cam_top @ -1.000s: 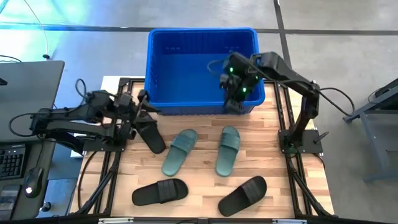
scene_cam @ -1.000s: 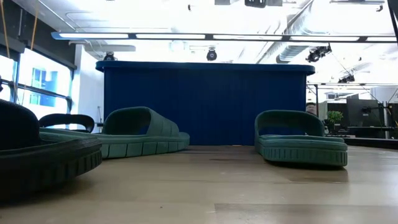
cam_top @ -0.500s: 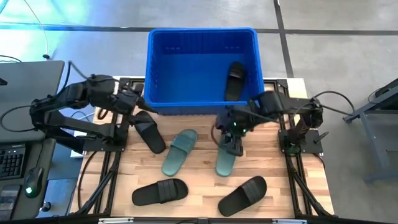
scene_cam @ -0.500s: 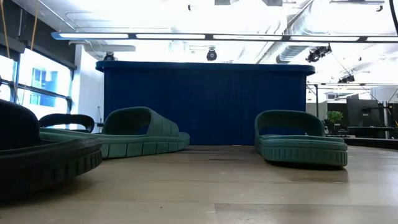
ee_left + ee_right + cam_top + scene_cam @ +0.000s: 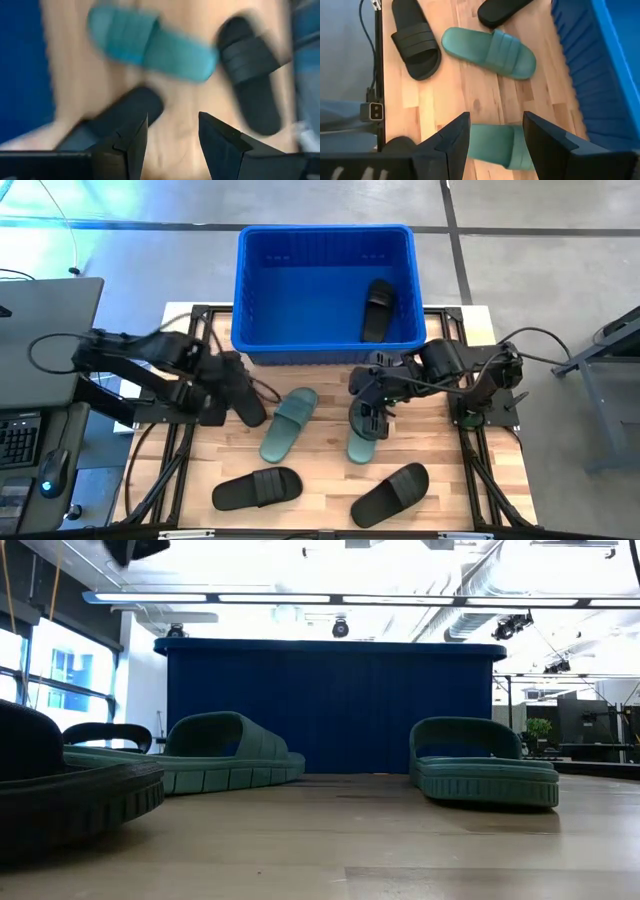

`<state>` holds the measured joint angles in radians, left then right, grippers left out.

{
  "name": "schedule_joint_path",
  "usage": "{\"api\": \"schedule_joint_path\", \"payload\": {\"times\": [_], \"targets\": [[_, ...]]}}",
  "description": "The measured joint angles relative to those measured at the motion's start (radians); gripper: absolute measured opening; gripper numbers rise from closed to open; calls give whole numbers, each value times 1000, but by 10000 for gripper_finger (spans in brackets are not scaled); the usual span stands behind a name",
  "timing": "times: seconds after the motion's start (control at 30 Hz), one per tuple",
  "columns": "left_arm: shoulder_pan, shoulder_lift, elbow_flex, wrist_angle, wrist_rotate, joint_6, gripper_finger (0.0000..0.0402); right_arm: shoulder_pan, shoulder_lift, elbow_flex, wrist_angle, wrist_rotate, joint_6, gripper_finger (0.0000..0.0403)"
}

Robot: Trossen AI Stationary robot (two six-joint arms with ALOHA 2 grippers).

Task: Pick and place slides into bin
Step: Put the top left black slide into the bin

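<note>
The blue bin (image 5: 325,290) stands at the table's far edge with one black slide (image 5: 377,308) lying inside, by its right wall. My left gripper (image 5: 172,140) is open, over the strap end of a black slide (image 5: 125,115) lying left of centre (image 5: 240,395). My right gripper (image 5: 495,145) is open above the right green slide (image 5: 492,145), which lies flat on its sole (image 5: 365,425). The other green slide (image 5: 290,423) lies flat beside it. Two more black slides (image 5: 257,488) (image 5: 392,493) lie near the front edge.
The black frame rails (image 5: 190,430) (image 5: 470,440) run along both sides of the wooden top. A grey desk with a keyboard (image 5: 25,440) stands off the table's left. Bare wood (image 5: 325,470) shows between the slides.
My right gripper has left a black slide lying in the bin, then come toward the near edge, over the right green slide. My left gripper has moved toward the near edge, over the black slide left of centre. The slides on the table have not moved.
</note>
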<state>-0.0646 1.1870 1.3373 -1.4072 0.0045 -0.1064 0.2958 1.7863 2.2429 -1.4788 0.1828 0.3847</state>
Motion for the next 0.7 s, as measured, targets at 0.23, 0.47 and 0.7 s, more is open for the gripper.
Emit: {"api": "schedule_joint_path", "payload": {"times": [0.23, 0.47, 0.7], "targets": [[-79, 130, -26, -126, -189, -174, 161, 0, 0, 0, 2, 42, 0, 173], [-148, 262, -97, -116, -227, -427, 161, 1, 0, 0, -1, 45, 26, 173], [-186, 353, -159, -151, -326, -639, 161, 2, 0, 0, -3, 46, 26, 173]]}}
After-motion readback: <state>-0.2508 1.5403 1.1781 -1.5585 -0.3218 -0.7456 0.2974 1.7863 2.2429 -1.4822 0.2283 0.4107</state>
